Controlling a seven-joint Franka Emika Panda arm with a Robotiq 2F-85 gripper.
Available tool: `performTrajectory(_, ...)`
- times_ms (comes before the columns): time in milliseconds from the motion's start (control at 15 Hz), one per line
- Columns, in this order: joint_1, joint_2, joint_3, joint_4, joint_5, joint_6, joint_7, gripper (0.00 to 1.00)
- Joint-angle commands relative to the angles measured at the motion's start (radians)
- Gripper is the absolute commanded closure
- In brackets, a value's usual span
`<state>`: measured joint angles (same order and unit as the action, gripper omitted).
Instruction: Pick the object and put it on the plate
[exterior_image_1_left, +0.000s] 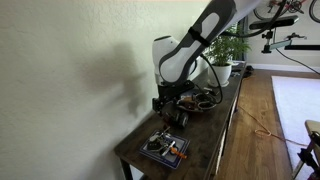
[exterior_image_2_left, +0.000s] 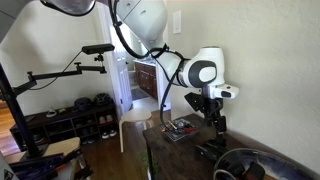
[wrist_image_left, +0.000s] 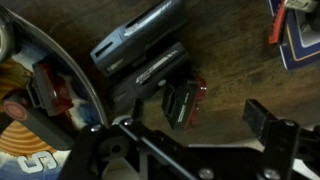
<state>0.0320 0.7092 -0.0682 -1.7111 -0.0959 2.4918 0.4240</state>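
My arm (exterior_image_1_left: 196, 42) comes down from above in a deep bend, white links folded at the elbow, and the wrist (exterior_image_2_left: 212, 104) points straight down in both exterior views. The gripper (exterior_image_1_left: 170, 108) hangs low beneath it (dark against the white links). In the wrist view its fingers (wrist_image_left: 265, 118) look spread wide apart, though the blur makes it hard to be sure.

I look along the table (exterior_image_1_left: 205, 128) from the tray (exterior_image_1_left: 165, 148) end in an exterior view, from the opposite plate (exterior_image_2_left: 240, 153) end in an exterior view, arm (exterior_image_1_left: 190, 50) and tray shared, wrist view close above the tabletop, facing down
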Motion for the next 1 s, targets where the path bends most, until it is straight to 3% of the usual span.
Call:
performTrajectory(0, 0.017, 0.048, -0.021, 0.051, 0.027, 0.027, -0.030, 0.00)
performTrajectory(667, 0.008, 0.127, -0.030, 0.108, 0.033, 0.063, -0.060, 0.00)
performTrajectory(733, 0.006, 0.131, -0.028, 0.109, 0.036, 0.066, -0.062, 0.25)
performTrajectory(800, 0.005, 0.134, -0.027, 0.108, 0.039, 0.071, -0.064, 0.27)
performTrajectory(933, 0.004, 0.136, -0.025, 0.105, 0.046, 0.078, -0.067, 0.41)
